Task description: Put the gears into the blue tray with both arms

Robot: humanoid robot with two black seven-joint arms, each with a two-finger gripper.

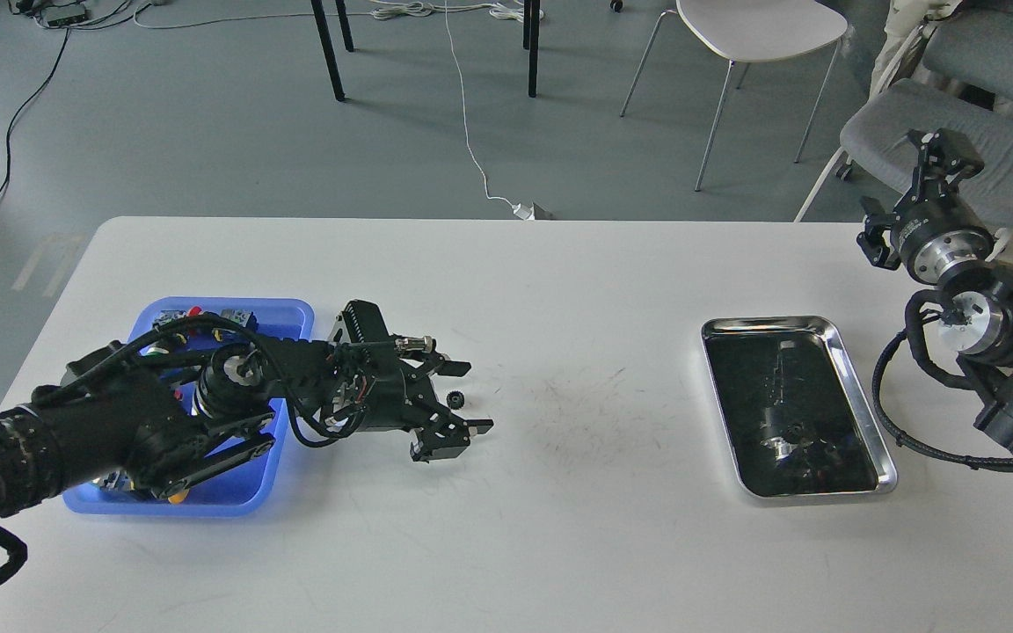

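Note:
One small black gear [455, 400] lies on the white table, between the two spread fingers of my left gripper [469, 397], which is open and low over the table. The blue tray [271, 310] sits at the left, mostly covered by my left arm, with coloured push buttons showing at its back and front edges. The steel tray [884, 457] at the right is empty. My right gripper [935, 151] is raised past the table's far right corner, seen small and dark.
The white table [559, 527] carries faint scuff marks at its middle. A white chair [757, 35] and a grey padded seat [955, 132] stand behind the table's right side. Cables trail on the floor beyond.

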